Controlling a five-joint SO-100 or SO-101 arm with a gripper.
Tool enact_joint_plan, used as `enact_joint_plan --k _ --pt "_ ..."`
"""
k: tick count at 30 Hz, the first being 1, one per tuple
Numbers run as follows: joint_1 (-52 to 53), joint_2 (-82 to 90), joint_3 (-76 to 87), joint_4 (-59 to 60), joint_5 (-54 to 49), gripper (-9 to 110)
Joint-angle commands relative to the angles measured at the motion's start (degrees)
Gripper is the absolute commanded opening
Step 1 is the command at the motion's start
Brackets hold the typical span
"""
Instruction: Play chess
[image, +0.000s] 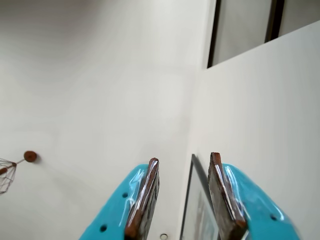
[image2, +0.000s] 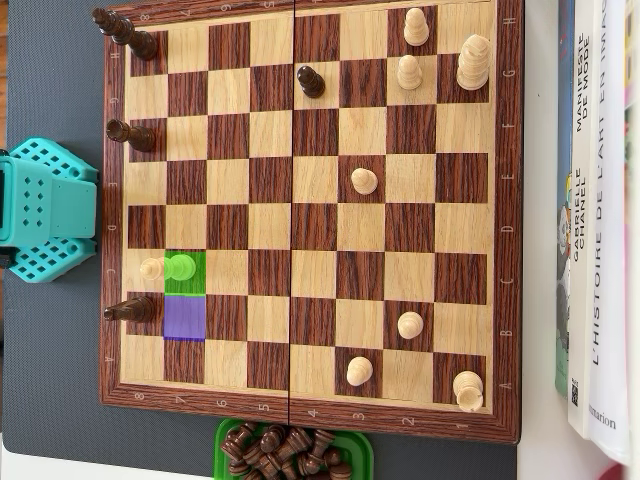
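1. In the wrist view the gripper (image: 182, 162) points up at a pale ceiling and wall – its two teal fingers (image: 145, 197) stand apart with nothing between them.
2. In the overhead view the chessboard (image2: 310, 205) lies on a dark mat, with the teal arm base (image2: 40, 210) at its left edge.
3. A green-tinted pawn (image2: 181, 267) stands on a green square near the board's left side, just beside a light pawn (image2: 151, 268) – a purple square (image2: 185, 317) lies directly below.
4. A green tray (image2: 290, 450) of dark captured pieces sits under the bottom edge.
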Motion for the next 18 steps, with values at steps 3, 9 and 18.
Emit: enact_joint_plan --k 3,9,18 --pt "-0.35 -0.7 1.14 -0.35 -0.44 15" --pt "0.09 -0.79 1.14 -0.35 0.0 15" --pt "0.18 -0.79 1.14 -0.35 0.09 15"
